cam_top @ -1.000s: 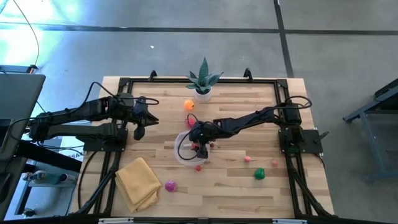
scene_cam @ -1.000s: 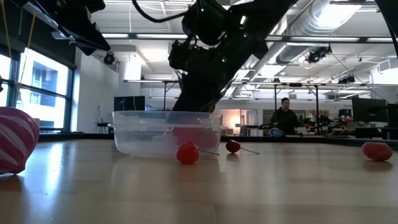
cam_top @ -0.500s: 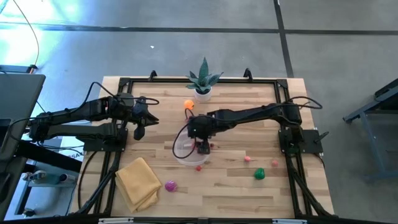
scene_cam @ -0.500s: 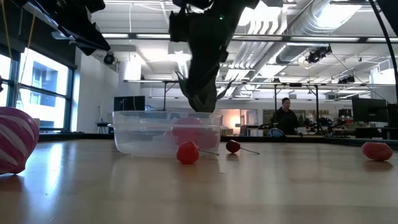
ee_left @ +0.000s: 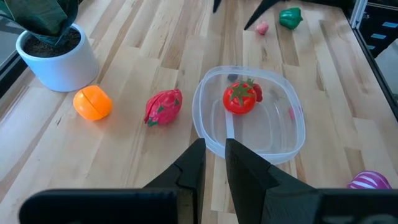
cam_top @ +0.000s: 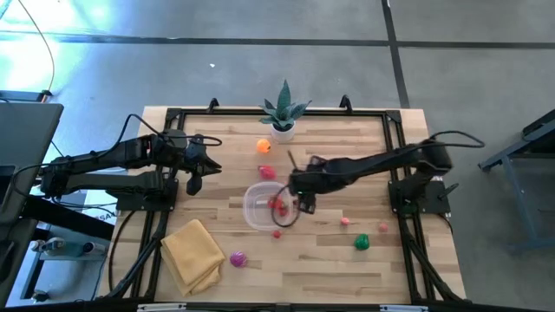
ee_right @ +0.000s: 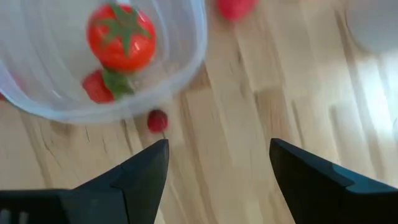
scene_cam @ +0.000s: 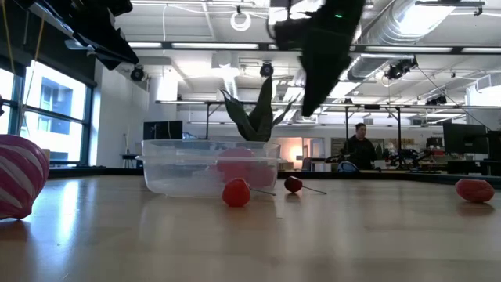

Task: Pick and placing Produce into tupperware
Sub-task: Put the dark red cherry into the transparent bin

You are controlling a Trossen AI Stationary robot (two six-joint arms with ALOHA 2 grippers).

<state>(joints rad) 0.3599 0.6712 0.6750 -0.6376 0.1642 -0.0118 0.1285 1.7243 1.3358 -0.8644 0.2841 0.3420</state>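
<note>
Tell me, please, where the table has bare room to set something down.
Bare wood lies between the yellow cloth and the green vegetable, along the near edge. It is crowded around the tupperware, with the right gripper beside it and produce scattered around.

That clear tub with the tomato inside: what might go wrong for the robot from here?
The right claw hangs open close over the tub's rim, so a careless move could nudge it. A small red piece lies right against the tub's wall, hard to grab without bumping it. The tomato could roll about if the tub shifts.
</note>
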